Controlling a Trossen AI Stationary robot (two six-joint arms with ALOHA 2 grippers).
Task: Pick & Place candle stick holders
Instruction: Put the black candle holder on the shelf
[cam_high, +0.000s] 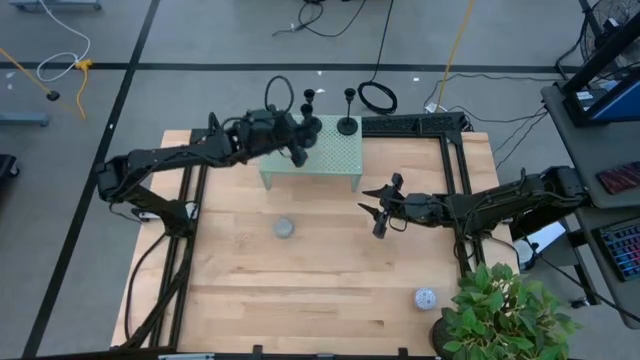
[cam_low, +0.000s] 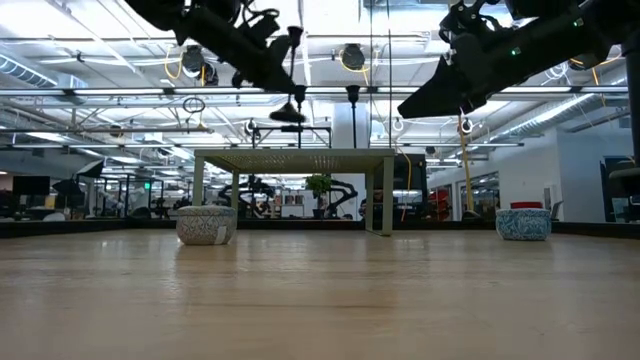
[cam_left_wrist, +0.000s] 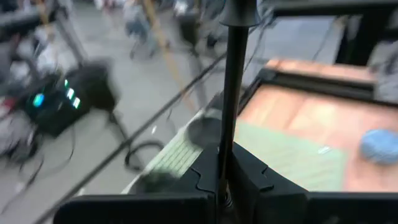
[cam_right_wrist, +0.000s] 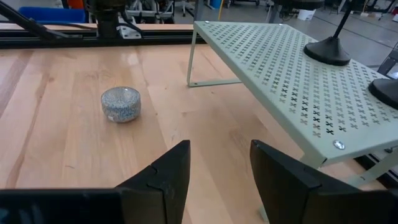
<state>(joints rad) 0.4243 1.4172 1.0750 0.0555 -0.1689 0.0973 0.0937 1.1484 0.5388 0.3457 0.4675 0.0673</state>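
A pale green perforated shelf (cam_high: 335, 155) stands on the wooden table at the far middle. Two black candle stick holders (cam_high: 313, 124) (cam_high: 347, 125) stand upright on it by their dome bases. My left gripper (cam_high: 298, 148) is over the shelf's left part, shut on a third black holder (cam_low: 290, 112). My right gripper (cam_high: 380, 215) is open and empty over the table, to the right of and nearer than the shelf. Its fingers show apart in the right wrist view (cam_right_wrist: 219, 180). My left gripper pinches the holder's thin stem (cam_left_wrist: 231, 124) between its two fingers (cam_left_wrist: 249, 171), which lie across it. The gripper comes in slanting down from the table's left. The holder hangs about upright, its dome base (cam_low: 290, 113) lifted clear above the shelf top (cam_low: 290, 152).
A grey speckled puck (cam_high: 285, 229) lies on the table nearer than the shelf. A whitish-blue puck (cam_high: 425, 298) lies near the front right. A potted plant (cam_high: 505, 315) stands at the front right corner. Black frame rails (cam_high: 455, 150) border the table's sides.
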